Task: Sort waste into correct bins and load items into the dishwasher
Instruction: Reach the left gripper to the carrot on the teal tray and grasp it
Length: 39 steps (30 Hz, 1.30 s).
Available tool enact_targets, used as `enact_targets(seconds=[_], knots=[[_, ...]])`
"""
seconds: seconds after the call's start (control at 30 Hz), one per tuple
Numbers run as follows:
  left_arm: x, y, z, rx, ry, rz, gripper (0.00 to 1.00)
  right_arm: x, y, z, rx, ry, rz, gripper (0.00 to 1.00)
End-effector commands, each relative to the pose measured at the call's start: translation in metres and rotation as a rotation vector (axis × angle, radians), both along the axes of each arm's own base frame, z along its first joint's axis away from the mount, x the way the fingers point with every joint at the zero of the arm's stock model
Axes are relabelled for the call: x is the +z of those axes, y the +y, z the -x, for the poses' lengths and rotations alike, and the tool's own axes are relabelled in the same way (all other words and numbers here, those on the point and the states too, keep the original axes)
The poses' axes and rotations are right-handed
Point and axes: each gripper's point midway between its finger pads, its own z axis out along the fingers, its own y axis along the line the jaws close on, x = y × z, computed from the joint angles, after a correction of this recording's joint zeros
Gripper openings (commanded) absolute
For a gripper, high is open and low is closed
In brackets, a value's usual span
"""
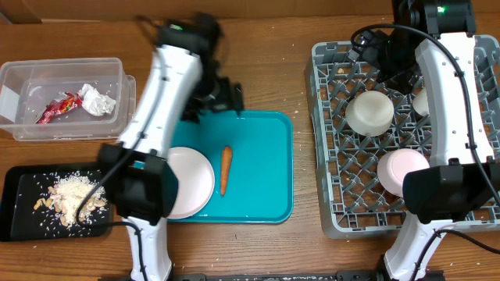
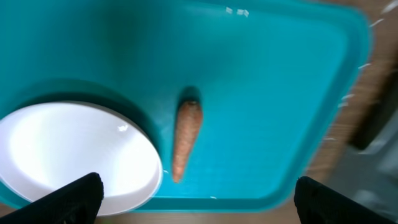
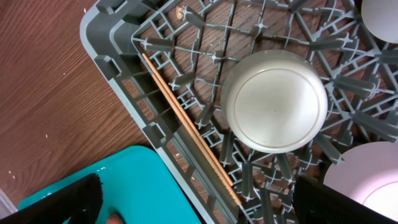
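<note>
The carrot (image 2: 186,138) lies untouched below the wide-spread left gripper (image 2: 198,200).

The left arm (image 1: 160,101) reaches forward with the wrist turned downward, and the left gripper (image 2: 198,202) is wide open, holding nothing. The right arm (image 1: 457,109) reaches forward too; the right gripper (image 3: 199,202) also points down, its jaws spread wide and empty.

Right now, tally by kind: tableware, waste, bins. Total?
Tableware: 6 (plate on teal tray; bowl, dish, cup and two chopsticks in rack)
Waste: 4 (wrapper, tissue, scraps, carrot)
Bins: 2 (tub, black tray)
Total: 12
</note>
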Motion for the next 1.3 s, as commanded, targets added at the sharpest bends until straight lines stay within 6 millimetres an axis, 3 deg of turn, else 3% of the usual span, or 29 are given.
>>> enact_targets(seconds=[0.0,0.17,0.43,0.63,1.0,1.27], knots=[[-0.006,0.017,-0.003,-0.094,-0.064,-0.193,1.00,0.010,-0.001,0.002,0.001,-0.027,-0.006,1.00],[-0.026,-0.009,0.014,-0.146,-0.015,-0.143,1.00,0.010,-0.001,0.002,0.001,-0.027,-0.006,1.00],[-0.077,-0.033,0.039,-0.203,0.083,0.011,1.00,0.010,-0.001,0.002,0.001,-0.027,-0.006,1.00],[-0.107,-0.035,0.043,-0.240,0.073,0.040,1.00,0.010,-0.001,0.002,0.001,-0.027,-0.006,1.00],[-0.127,-0.024,0.053,-0.231,0.085,-0.007,0.89,0.010,-0.001,0.002,0.001,-0.027,-0.006,1.00],[-0.133,-0.025,0.064,-0.168,0.112,-0.044,0.72,0.010,-0.001,0.002,0.001,-0.027,-0.006,1.00]])
